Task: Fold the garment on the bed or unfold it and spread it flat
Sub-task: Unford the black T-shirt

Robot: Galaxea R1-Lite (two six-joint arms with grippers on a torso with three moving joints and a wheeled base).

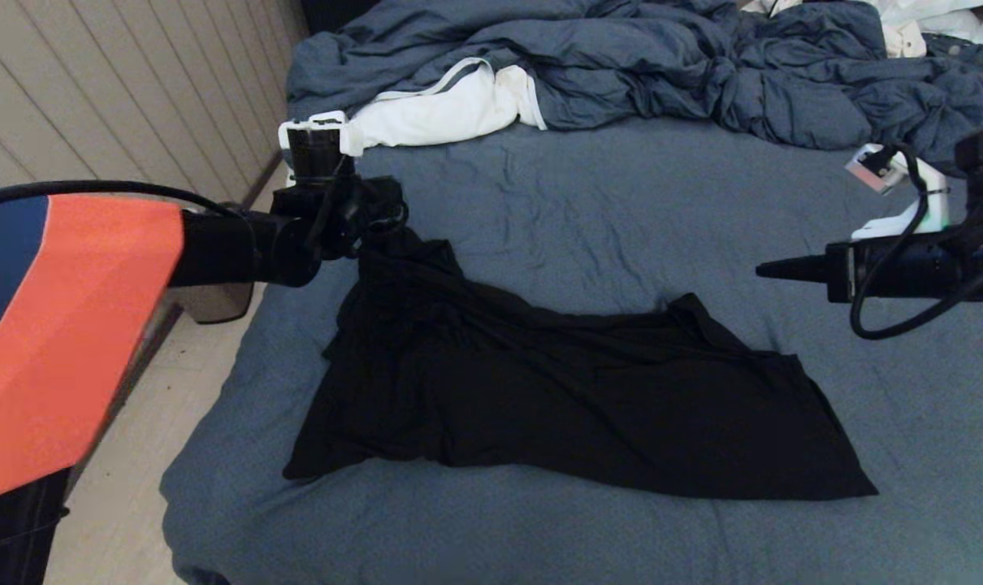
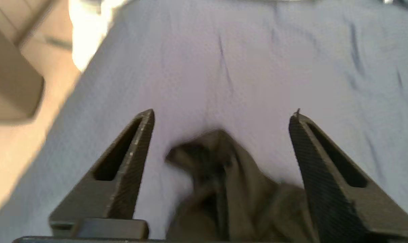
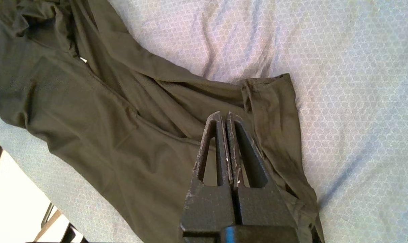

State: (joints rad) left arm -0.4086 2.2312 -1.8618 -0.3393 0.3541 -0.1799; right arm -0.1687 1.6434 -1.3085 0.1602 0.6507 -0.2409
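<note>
Blue-grey bed (image 1: pixel 540 203) under my cameras. My left gripper (image 2: pixel 221 114) hangs wide open over the black T-shirt's (image 1: pixel 556 398) raised left corner, gripping nothing. My right gripper (image 3: pixel 223 118), closed and empty, hovers clear at right, probably waiting.

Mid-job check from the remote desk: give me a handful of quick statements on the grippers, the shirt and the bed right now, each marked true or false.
1. The left gripper is open, with a bunch of the garment between its fingers. True.
2. The right gripper is clamped on the garment. False: its fingers are shut on nothing, hovering above the shirt.
3. The garment lies flat and fully spread on the bed. False: it is rumpled, with one end bunched up at the left gripper.
4. A white cloth lies beyond the garment, beside the duvet. True.
5. The moon print faces up. False: only plain black fabric shows.
</note>
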